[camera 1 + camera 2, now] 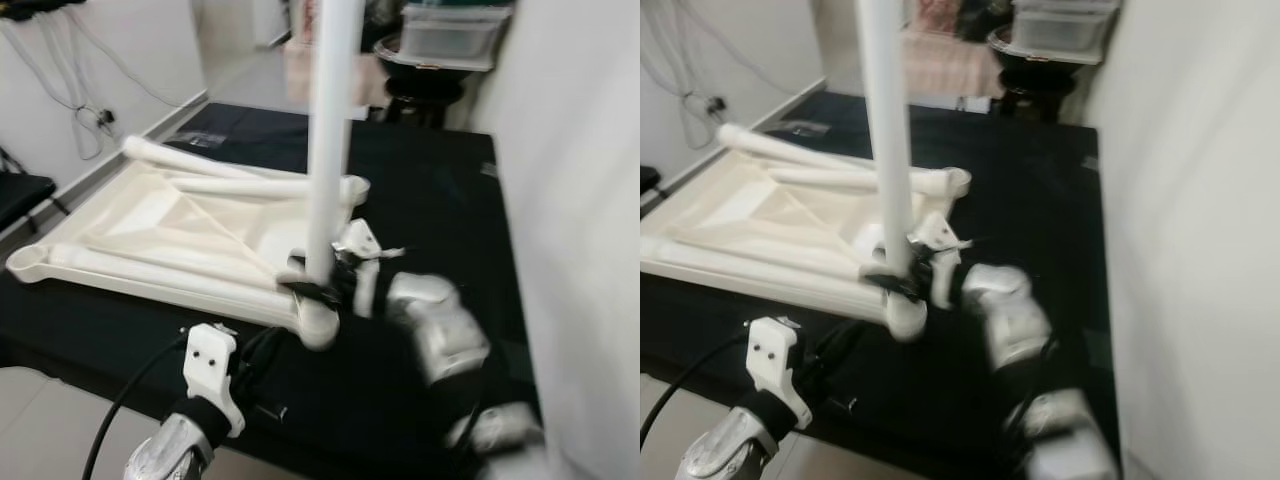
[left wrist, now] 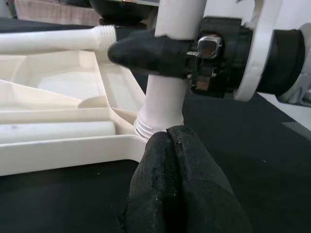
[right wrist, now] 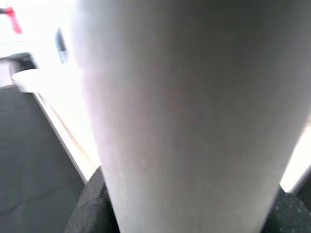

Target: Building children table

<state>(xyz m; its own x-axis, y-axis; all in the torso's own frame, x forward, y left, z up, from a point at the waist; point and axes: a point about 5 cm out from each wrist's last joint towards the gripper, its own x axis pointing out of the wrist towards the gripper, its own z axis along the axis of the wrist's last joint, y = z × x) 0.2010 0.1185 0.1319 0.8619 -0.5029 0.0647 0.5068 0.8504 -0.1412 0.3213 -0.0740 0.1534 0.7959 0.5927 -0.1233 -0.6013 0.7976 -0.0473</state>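
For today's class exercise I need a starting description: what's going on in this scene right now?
A humanoid robot is putting together a white plastic children's table. The tabletop lies upside down on a black mat. The right gripper clamps an upright leg standing in the near corner socket. The left gripper, shut and holding nothing, sits just below that socket. Other legs lie loose on the tabletop.

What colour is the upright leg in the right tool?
White leg, clearest in the left eye view.
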